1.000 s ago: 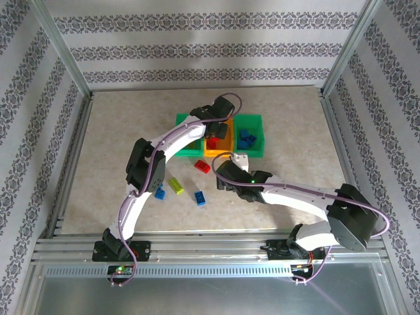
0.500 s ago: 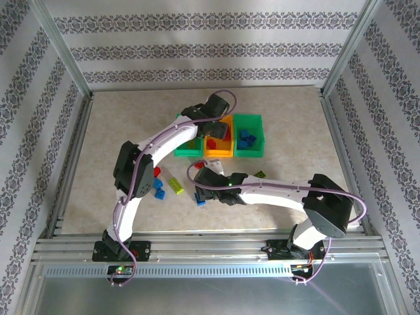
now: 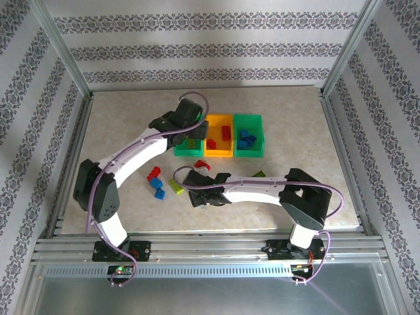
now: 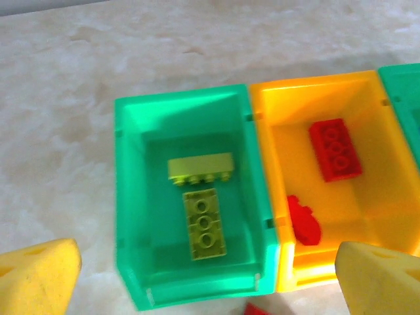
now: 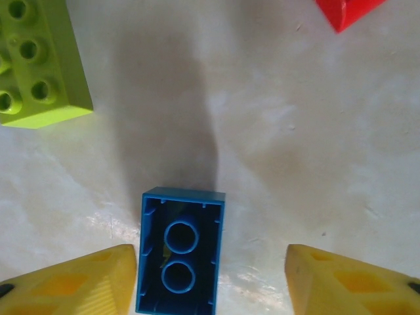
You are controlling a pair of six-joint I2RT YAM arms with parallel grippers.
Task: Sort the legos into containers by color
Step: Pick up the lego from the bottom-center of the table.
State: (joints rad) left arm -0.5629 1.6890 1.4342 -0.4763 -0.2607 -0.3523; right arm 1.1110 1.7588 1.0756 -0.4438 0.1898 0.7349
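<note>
Right wrist, blue lego (image 5: 180, 259) underside up, long axis running away, right gripper (image 5: 210, 275) wide apart, empty.

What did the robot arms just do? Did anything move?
The left gripper slid left, from above the orange bin to above the left green bin, open. The right gripper moved left and toward the near edge, now open astride an upside-down blue brick. The three bins stayed put.

Beige marbled worktop (image 3: 131, 125) is lying flat. Striped patterned wallpaper (image 3: 197, 46) is covering the back and side walls. Aluminium left post (image 3: 62, 49) and right post (image 3: 351, 46) are slanting up. A slotted metal rail (image 3: 210, 246) is crossing the near edge, with a perforated strip (image 3: 197, 270) running just below it.
</note>
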